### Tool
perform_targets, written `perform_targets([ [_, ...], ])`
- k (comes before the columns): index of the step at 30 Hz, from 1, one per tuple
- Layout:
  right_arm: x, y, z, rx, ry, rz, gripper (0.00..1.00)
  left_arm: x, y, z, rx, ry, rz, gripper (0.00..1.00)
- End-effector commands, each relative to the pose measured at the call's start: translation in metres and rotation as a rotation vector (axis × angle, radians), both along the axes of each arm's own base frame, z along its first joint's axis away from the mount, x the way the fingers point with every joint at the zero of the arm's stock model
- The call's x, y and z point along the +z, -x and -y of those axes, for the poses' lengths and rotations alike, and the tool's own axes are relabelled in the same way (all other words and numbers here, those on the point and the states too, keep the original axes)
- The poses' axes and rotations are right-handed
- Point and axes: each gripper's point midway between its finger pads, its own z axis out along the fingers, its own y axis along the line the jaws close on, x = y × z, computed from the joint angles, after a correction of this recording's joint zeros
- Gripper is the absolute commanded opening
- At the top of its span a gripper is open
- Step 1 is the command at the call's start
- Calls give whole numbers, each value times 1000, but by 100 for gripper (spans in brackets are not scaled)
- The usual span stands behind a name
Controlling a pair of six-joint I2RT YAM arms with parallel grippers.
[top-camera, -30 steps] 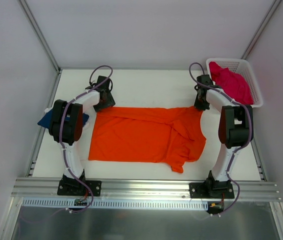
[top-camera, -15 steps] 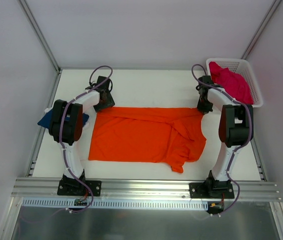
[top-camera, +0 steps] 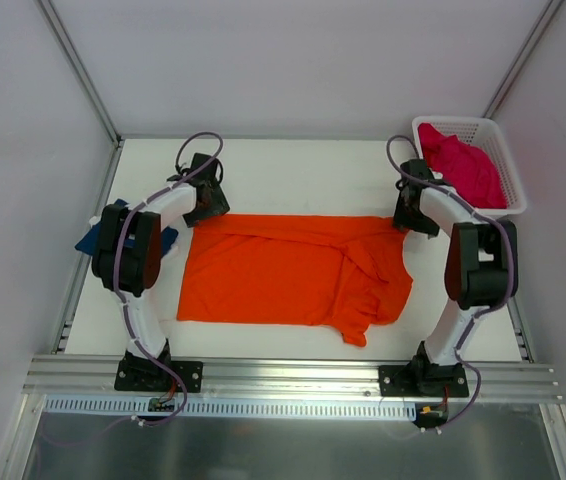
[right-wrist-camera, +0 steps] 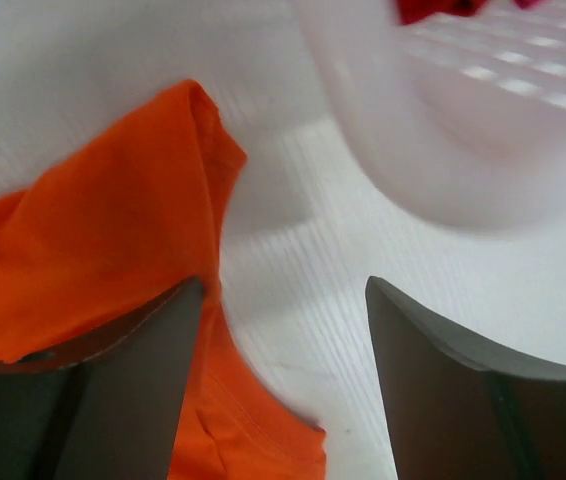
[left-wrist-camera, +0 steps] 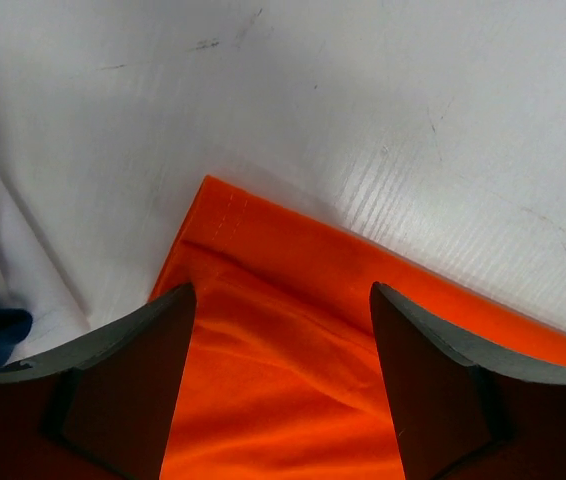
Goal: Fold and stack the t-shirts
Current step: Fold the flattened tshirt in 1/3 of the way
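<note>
The orange t-shirt (top-camera: 293,270) lies spread flat across the middle of the table, with one sleeve folded over at the near right. My left gripper (top-camera: 206,205) hangs over its far left corner (left-wrist-camera: 263,250), open (left-wrist-camera: 281,295), with cloth below the fingers and none pinched. At the far right corner (right-wrist-camera: 113,220) my right gripper (top-camera: 410,212) is open (right-wrist-camera: 285,285) too, its left finger over the hem and bare table under the gap. A navy t-shirt (top-camera: 91,240) lies at the left edge, half hidden by the left arm. The magenta t-shirt (top-camera: 463,165) is heaped in the basket.
The white mesh basket (top-camera: 463,123) stands at the far right corner, close beside my right gripper, and its wall (right-wrist-camera: 433,130) fills the upper right of the right wrist view. Frame posts and walls border the table on both sides.
My right gripper has opened and let go of the orange shirt's far right corner, shifting a little toward the basket. The left gripper opened slightly wider in place.
</note>
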Motion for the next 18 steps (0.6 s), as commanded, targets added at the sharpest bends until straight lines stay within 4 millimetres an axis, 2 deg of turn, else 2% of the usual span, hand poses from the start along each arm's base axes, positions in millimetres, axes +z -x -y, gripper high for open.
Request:
perform_targets([
  [1,85,-10,7,2,23,275,71,44,0,-10,40,-9,94,73],
  [3,107,-8,2,34,1,339,72,55,1,-9,46,-1,125,80],
  [4,131,-6,-1,45,-17,406,73,69,0,-9,52,9,162,86],
  [6,147,-1,-12,89,-76,450,74,81,2,-7,53,2,195,95],
  [7,151,3,-16,104,-99,464,74,93,3,-6,50,3,226,96],
  [8,162,7,-26,140,-151,495,74,98,5,-4,43,2,237,97],
  [9,164,10,-32,160,-181,502,74,101,7,-1,35,-9,247,97],
  [10,163,15,-45,200,-242,504,74,108,9,1,24,-14,261,97],
  [12,159,19,-56,224,-303,503,73,106,15,4,11,-30,257,96],
  [13,149,21,-63,231,-338,497,70,106,18,3,11,-37,257,95],
  [16,137,21,-83,274,-441,492,64,89,26,1,8,-56,218,93],
  [18,117,21,-94,283,-497,441,61,76,30,0,6,-63,184,92],
])
